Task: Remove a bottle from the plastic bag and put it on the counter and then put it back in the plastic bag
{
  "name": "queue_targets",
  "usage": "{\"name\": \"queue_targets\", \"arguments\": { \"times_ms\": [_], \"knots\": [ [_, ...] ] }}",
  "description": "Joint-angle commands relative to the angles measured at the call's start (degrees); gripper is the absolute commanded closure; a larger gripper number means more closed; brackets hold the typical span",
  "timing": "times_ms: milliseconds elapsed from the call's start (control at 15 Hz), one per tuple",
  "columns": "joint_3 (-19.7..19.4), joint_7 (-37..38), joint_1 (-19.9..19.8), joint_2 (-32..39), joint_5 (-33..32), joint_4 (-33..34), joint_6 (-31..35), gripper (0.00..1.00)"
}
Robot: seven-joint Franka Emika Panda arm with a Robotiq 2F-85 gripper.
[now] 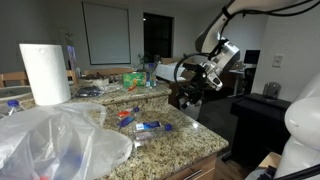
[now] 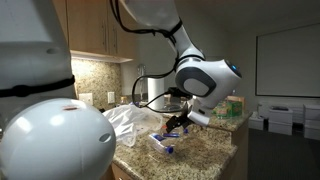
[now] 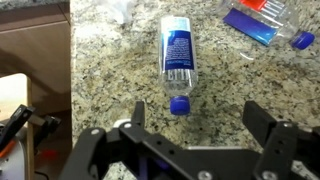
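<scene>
Bottle (image 3: 176, 50) is lying on the counter (image 3: 100, 75) just ahead of the gripper (image 3: 193, 118), whose jaws are standing wide apart. An off-centre pinch would risk rolling its round body toward the second bottle (image 3: 262, 20).

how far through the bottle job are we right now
Not done yet: the bottle lies on its side on the counter, outside the plastic bag. In hand: nothing is gripped; the gripper hangs open above the bottle's capped end, apparently lining up for a pick. Left: grasp the bottle and put it in the plastic bag again.
</scene>
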Motion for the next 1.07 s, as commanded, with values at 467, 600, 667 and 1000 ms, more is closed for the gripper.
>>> {"name": "queue_targets", "arguments": {
  "times_ms": [467,600,667,1000],
  "knots": [
    [1.43,-10.06,-0.75,14.44,13.92,0.10,-3.84,0.00],
    [2.07,-10.76,-0.39,16.42,15.25,0.72,-4.16,0.00],
    [2.32,-10.92,-0.26,17.28,15.79,1.11,-4.37,0.00],
    [3.13,-10.95,0.02,20.69,17.13,3.35,-3.74,0.00]
  ]
}}
